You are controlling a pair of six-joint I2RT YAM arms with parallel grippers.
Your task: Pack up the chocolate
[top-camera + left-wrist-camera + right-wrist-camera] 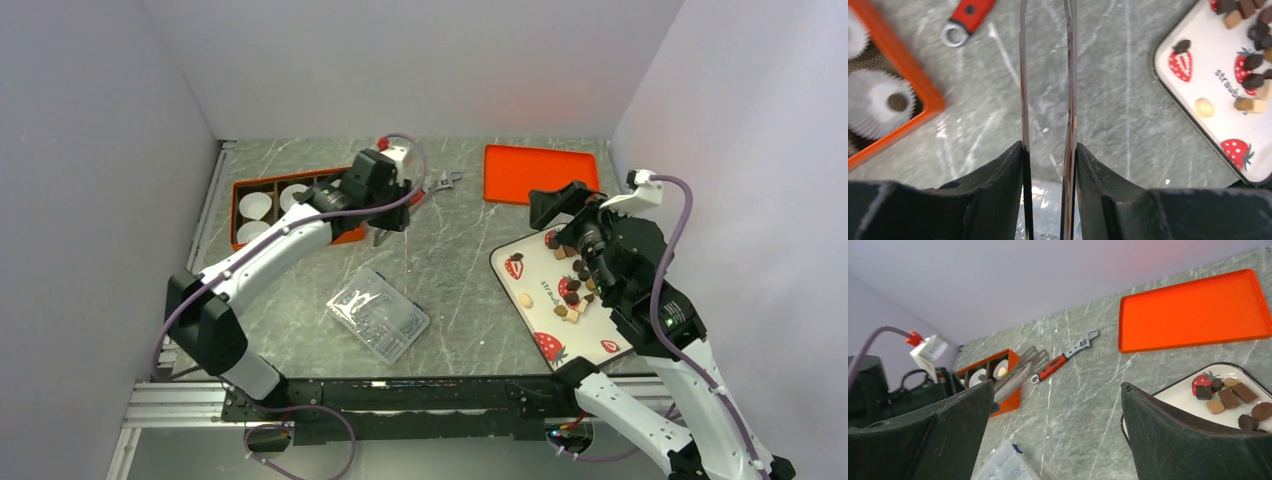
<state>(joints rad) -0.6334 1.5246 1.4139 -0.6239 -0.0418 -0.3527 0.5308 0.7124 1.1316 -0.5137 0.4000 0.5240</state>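
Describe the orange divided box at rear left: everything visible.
The orange box is a shallow, plastic-looking rectangle with raised walls. It is divided into compartments and lies flat on the table. The compartments hold white fluted paper cups, and one cup contains a round brown chocolate. From above, the left arm hides its right end.

We've got a grey-green marbled table [460, 260] carrying five items. 10 o'clock: orange compartment box [237, 215], near the left edge. 12 o'clock: red-handled adjustable wrench [440, 184], flat on the table. 1 o'clock: flat orange tray [540, 175], near the back wall. 4 o'clock: white strawberry-print tray [530, 280], set at an angle. 6 o'clock: clear plastic case [378, 313], well apart from the rest.
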